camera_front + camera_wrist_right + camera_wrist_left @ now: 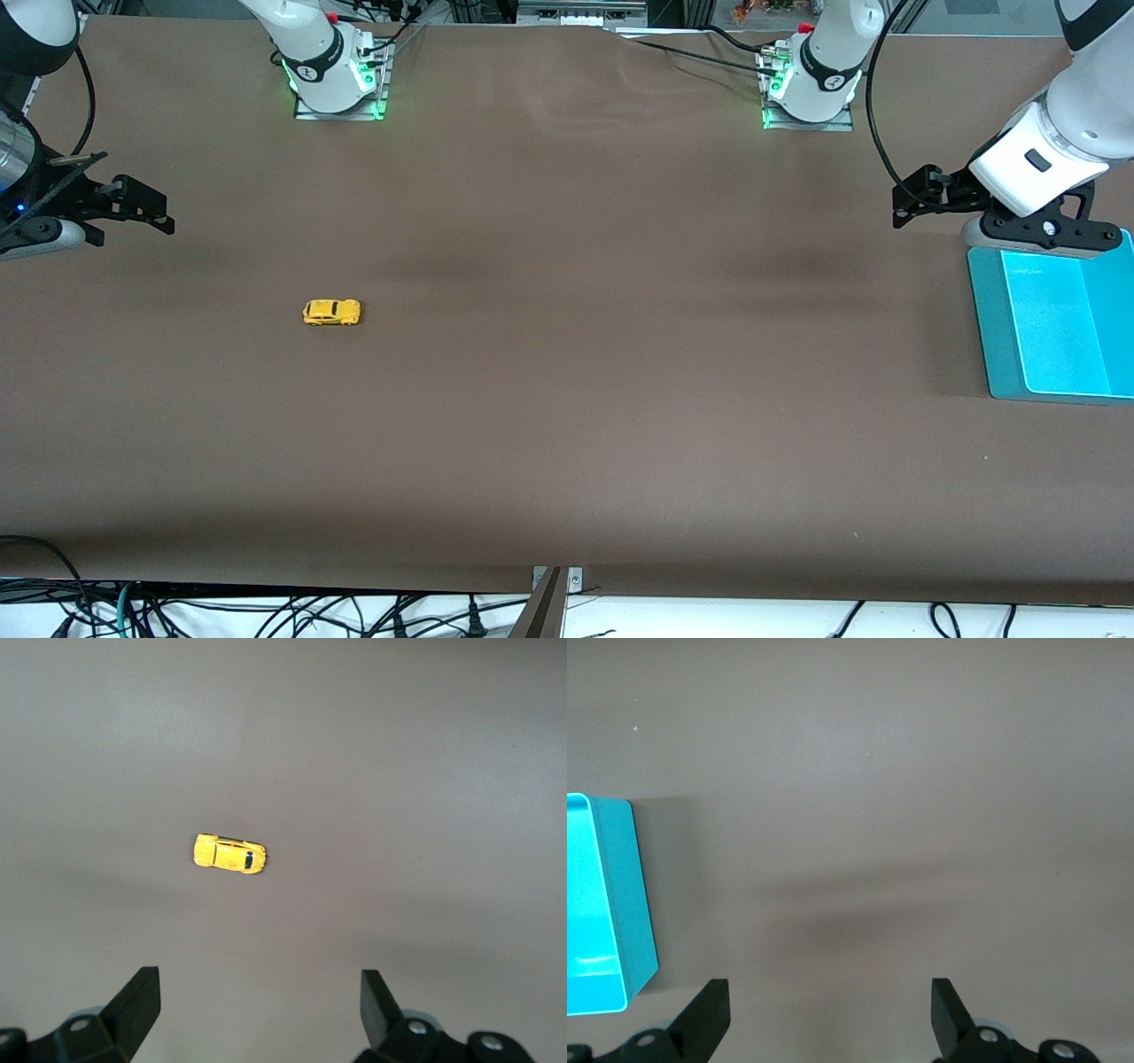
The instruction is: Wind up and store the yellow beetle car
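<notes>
A broad counter [567, 425] covered in matte brown sheeting fills the view, its surface slightly rippled toward 12 o'clock. Soft, diffuse shadow bands cross it from 9 to 3 o'clock under even overhead light. Along the edge at 6 o'clock, black cables [292, 616] trail over a white floor strip, and a metal bracket [556, 580] clamps the counter's rim.

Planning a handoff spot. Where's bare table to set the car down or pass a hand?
Bare: the wide middle stretch between the car and the bin, and the whole strip nearer the front camera. Tight only at the bin, where the open left hand hovers beside it. The open right hand hangs at the right arm's end.
</notes>
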Controlling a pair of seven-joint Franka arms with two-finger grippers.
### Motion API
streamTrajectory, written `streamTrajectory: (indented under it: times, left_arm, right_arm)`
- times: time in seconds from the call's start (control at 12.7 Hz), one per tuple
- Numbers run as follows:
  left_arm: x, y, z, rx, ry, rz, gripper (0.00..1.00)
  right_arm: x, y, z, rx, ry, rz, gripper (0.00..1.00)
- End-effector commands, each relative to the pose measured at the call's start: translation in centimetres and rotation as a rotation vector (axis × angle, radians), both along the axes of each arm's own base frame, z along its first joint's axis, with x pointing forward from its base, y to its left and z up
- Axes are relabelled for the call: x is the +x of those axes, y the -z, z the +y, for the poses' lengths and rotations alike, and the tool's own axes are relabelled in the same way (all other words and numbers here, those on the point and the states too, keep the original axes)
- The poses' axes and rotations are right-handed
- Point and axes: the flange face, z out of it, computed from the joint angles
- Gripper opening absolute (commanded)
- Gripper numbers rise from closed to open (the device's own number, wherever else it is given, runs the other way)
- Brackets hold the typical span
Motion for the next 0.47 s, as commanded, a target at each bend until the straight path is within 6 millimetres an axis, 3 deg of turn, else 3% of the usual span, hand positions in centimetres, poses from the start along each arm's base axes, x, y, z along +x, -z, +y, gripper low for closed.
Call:
streamTrajectory:
  times: [0.0,0.39]
  left_arm:
    - [-0.26,-0.76,0.22,0.012,0.003,-0.005,1.0]
    - [-0.14,-0.59,0.53,0.018,0.0,-0.003,1.0]
  right_arm:
    - [0.26,-0.6,-0.06,0.02,-0.012,-0.011,1.0]
    - [0.24,-0.68,0.1,0.018,-0.02,-0.012,1.0]
